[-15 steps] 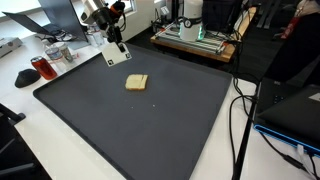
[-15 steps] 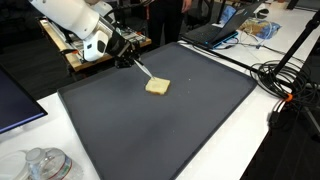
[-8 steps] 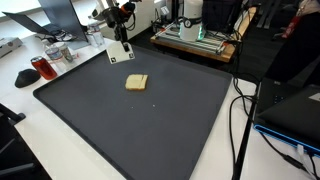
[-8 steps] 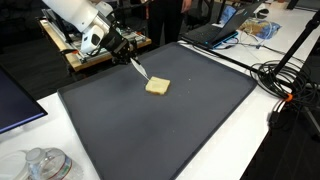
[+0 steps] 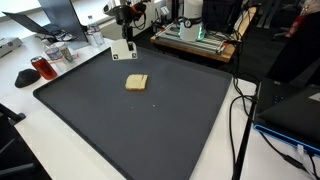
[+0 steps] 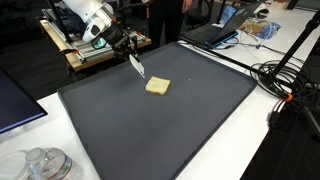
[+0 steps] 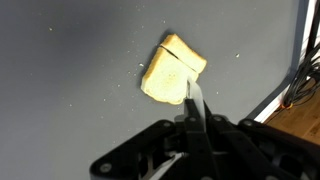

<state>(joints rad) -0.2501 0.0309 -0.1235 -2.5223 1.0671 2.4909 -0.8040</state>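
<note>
Both jaws of the gripper (image 7: 190,128) are closed tight on the upper end of a thin flat white blade (image 7: 196,100), which points down and away from the wrist. In the wrist view the blade's tip crosses the near edge of a piece of bread (image 7: 172,72). In both exterior views the blade (image 5: 122,48) (image 6: 135,64) hangs above the surface, clear of the bread (image 5: 136,82) (image 6: 157,87) and just beside it, towards the arm.

The bread lies flat on a large black mat (image 5: 150,130), in the half nearer the arm, alone on that surface. The mat rests on a white table (image 5: 50,110). Beyond the mat's edge, a red can (image 5: 42,68) stands on the table in an exterior view. Black cables (image 6: 285,85) run past the mat's corner.
</note>
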